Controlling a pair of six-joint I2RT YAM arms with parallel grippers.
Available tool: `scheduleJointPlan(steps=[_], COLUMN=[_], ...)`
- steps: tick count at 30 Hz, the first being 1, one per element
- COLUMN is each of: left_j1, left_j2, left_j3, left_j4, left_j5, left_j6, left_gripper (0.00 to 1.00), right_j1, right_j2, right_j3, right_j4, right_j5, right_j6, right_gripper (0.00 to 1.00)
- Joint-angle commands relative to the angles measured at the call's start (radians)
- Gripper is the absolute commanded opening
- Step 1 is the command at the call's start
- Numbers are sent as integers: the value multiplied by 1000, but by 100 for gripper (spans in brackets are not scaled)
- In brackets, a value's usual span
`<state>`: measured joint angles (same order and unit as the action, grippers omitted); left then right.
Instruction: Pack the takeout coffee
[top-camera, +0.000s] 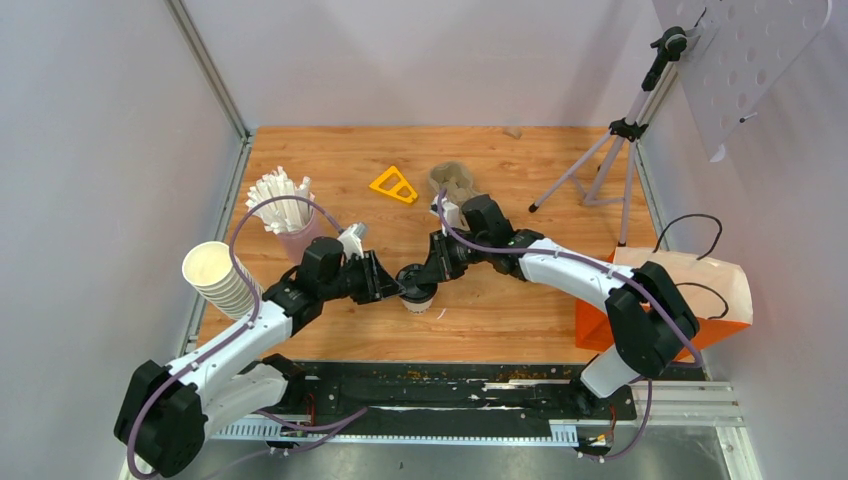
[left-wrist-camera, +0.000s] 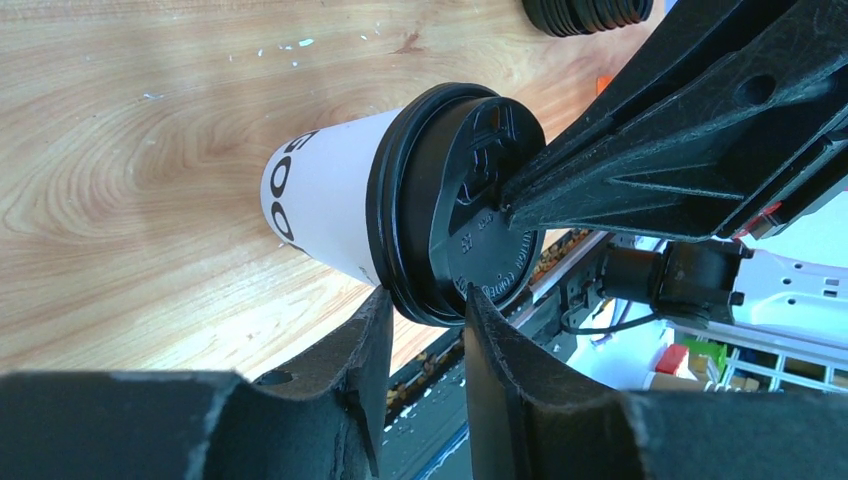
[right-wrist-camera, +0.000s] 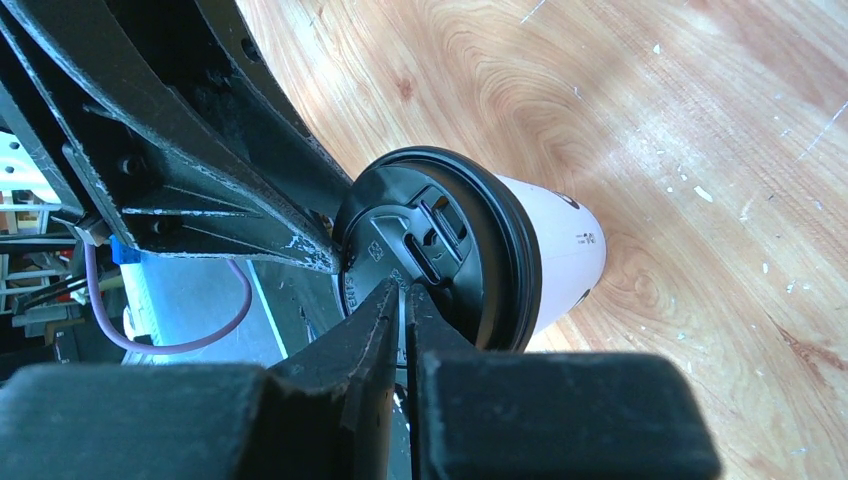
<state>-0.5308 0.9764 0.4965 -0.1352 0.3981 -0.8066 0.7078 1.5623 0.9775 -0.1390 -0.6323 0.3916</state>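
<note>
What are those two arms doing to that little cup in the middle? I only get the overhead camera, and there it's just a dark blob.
Observer: The right gripper is shut, with its tips against the top of the black lid of the cup.
Operator: And the other arm?
Observer: The left gripper has the lid's rim between its fingers. I cannot tell whether they squeeze it.
Operator: Is the cup plain?
Observer: No, its white side carries black lettering.
</note>
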Motion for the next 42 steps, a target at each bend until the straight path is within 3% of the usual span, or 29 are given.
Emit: scheduleJointPlan(steps=[1,10,13,17,20,42], left_j1=[5,5,5,5,5,66], left_j2=[26,0,-39,-48,-26,54], left_j3=[-85,-134,-95,21,90,38], left_j4=[-122,-37,31,0,-73,39], left_j5=[-113,-92,-43,-25,-53,-16], left_j6=[6,-77,-101,-52,16,51], left_gripper=[33,32,43,60,64,47], right_j1=[-5,-12,-12,-10,-11,-11], right_j2=[28,21,21,14,13,22], right_j3=[-59,-73,-67,-59,-52,-41], right_j4=[-89,-83,-84,-95,-98,-103], right_j5=[75,77,66,65,64,54], right_j6=[-37,-44,-51,-61,-63,-74], right_gripper=[9,9,9,9,9,10])
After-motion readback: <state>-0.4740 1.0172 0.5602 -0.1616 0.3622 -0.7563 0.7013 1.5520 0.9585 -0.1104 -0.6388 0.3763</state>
